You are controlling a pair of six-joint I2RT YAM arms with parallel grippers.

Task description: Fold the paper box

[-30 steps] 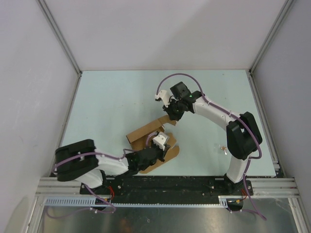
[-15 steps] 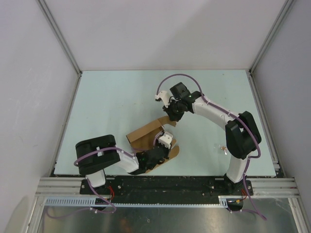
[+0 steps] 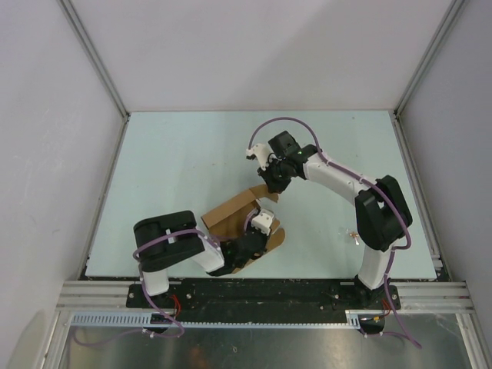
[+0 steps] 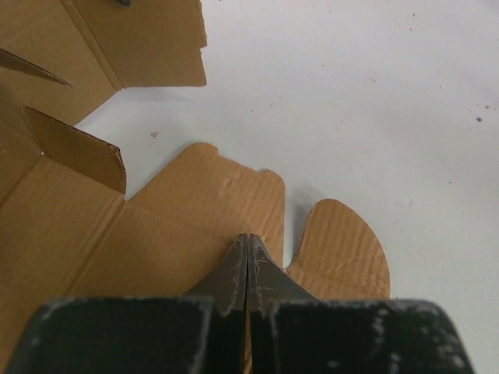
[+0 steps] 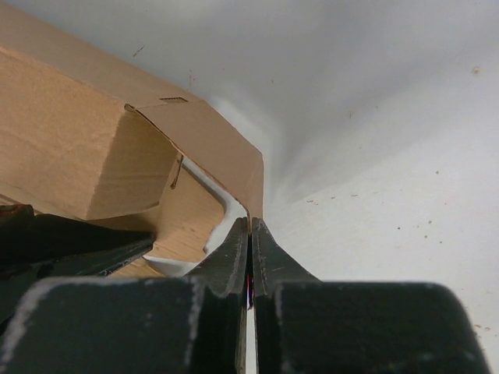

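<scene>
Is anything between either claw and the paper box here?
Nothing visible. The left claw is shut with its tips at a flat flap of the paper box; the right claw is shut on a raised flap's edge.

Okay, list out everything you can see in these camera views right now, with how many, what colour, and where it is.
paper box: one, brown, partly folded, near middle of the table
small scrap: one, orange-brown, too small to identify, on the table by the right arm
table: one, pale blue-green, under everything
enclosure walls: three, grey-white, left, far and right sides
metal frame: one, silver, near edge
cables: purple, along both arms
left arm: one, white and black, near left
right arm: one, white and black, right side
left gripper: one, black, shut, tips on a flat flap of the box
right gripper: one, black, shut on a raised flap's corner
</scene>
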